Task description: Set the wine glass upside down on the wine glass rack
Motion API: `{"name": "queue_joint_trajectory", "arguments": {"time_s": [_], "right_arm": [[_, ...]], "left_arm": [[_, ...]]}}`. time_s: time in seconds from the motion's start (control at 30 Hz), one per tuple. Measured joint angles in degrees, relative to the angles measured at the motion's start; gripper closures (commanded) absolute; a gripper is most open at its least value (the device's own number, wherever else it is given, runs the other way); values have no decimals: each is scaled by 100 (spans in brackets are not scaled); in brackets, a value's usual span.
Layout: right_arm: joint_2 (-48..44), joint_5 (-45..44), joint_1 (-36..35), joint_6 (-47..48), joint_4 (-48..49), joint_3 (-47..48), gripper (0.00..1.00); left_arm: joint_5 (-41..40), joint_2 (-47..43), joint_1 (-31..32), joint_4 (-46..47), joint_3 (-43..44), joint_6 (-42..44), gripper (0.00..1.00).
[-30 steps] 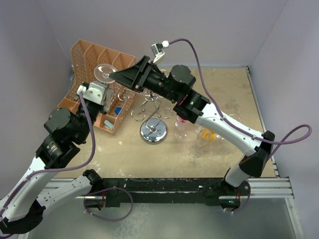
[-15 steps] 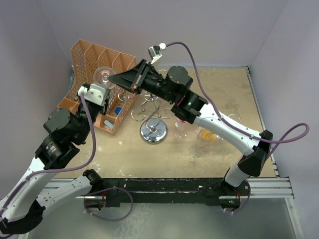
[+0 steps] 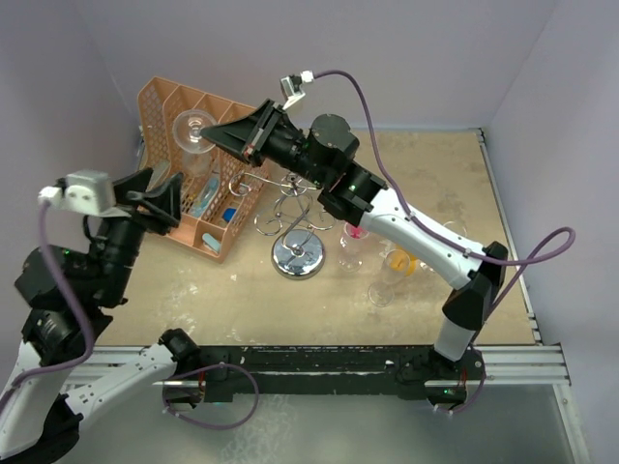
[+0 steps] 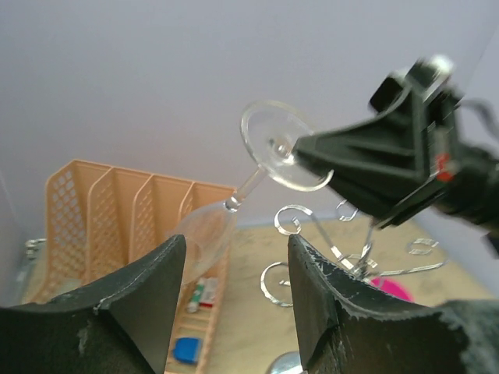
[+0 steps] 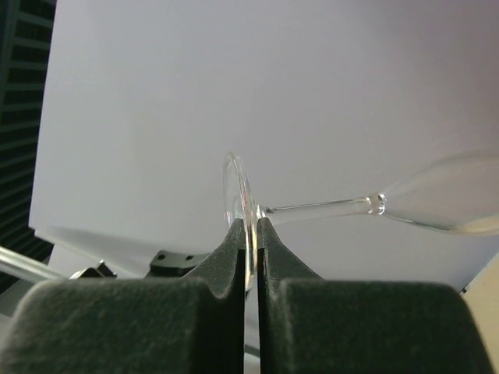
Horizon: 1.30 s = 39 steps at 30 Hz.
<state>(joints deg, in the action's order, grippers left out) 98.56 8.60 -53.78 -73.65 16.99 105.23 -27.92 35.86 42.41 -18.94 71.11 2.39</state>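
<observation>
The clear wine glass (image 3: 191,128) hangs in the air over the orange organizer, its foot uppermost and its bowl (image 4: 204,230) slanting down to the left. My right gripper (image 3: 217,136) is shut on the rim of the glass's foot (image 5: 238,195), with the stem (image 5: 320,208) running down from it. My left gripper (image 3: 166,198) stands open, low and to the left of the bowl, with nothing between its fingers (image 4: 320,296). The chrome wine glass rack (image 3: 295,208) stands on its round base (image 3: 298,257) at mid-table, right of the glass. Its scroll arms (image 4: 290,221) show under the glass.
An orange plastic file organizer (image 3: 179,101) with small items in its slots stands at the back left, right under the glass. Other glasses (image 3: 385,282) and pink and yellow items (image 3: 401,261) stand right of the rack. Grey walls enclose the table.
My left gripper has let go of the glass, opened and drawn back to the left. My right gripper has shut on the glass's foot and shifted a little left with it.
</observation>
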Motion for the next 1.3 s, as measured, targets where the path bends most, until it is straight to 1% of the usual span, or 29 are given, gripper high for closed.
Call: {"name": "queue_joint_trajectory", "arguments": {"time_s": [0.13,0.3,0.5,0.67,1.03,1.3], "right_arm": [[354,-15,192,57,-131,348,100],[520,-262,374,212,-485,396,100],[378,-573,409,295,-728,208,100],[81,-704,448,297,-946,-173,100],[-551,-964,501,144,-1362,-852,100],[-802,-1211,501,-122,-1766,-966,100]], "left_arm": [[-74,-269,0,7,243,-1128,48],[-87,-452,0,17,267,-2245,48],[-105,-444,0,-22,131,-2990,49],[-153,-404,0,-120,39,-3333,49],[-190,-334,0,-173,-160,-3576,49],[-201,-310,0,-175,-249,-3628,49]]}}
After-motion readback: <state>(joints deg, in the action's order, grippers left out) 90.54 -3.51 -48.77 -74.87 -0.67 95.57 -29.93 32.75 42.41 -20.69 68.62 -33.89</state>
